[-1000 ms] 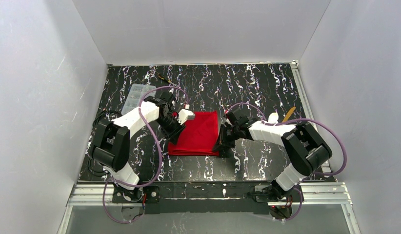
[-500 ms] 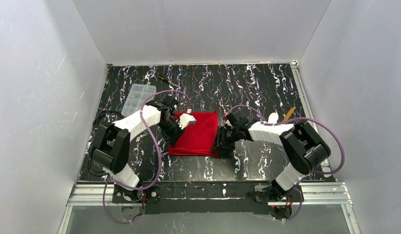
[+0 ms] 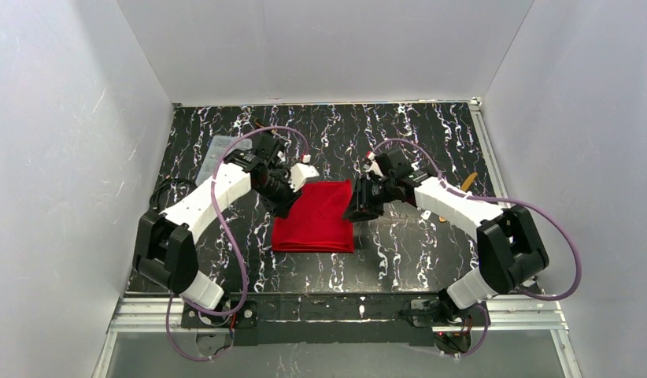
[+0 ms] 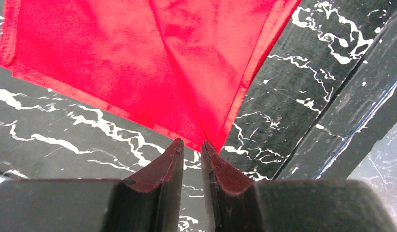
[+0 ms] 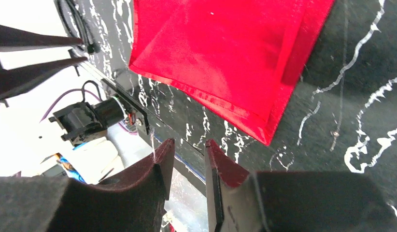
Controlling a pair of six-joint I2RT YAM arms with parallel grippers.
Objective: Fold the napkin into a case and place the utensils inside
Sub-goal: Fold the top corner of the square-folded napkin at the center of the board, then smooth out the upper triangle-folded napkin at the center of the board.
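Napkin [image 3: 316, 216] looks soft, light, slippery.
Left fingers [image 4: 163, 166] and right fingers [image 5: 226, 169] hover barely parted, empty, at its near corners; best pinch those hemmed corners.

Both arms on my screen are built the same way: the left arm [image 3: 204, 203] and the right arm [image 3: 456, 208] have smooth white shells on the long links and blocky black housings at the joints. A thin purple cable [image 3: 571, 244] runs in loose loops along each one, down to the black bases [image 3: 214, 315]. Near each wrist I see a small white plug [image 3: 305, 161] with a red spot. The left gripper [image 4: 191, 143] and the right gripper [image 5: 189, 143] carry matte dark fingers [image 4: 158, 171] that taper to blunt points. Their inner faces are dull reddish-brown, with a narrow gap between them.
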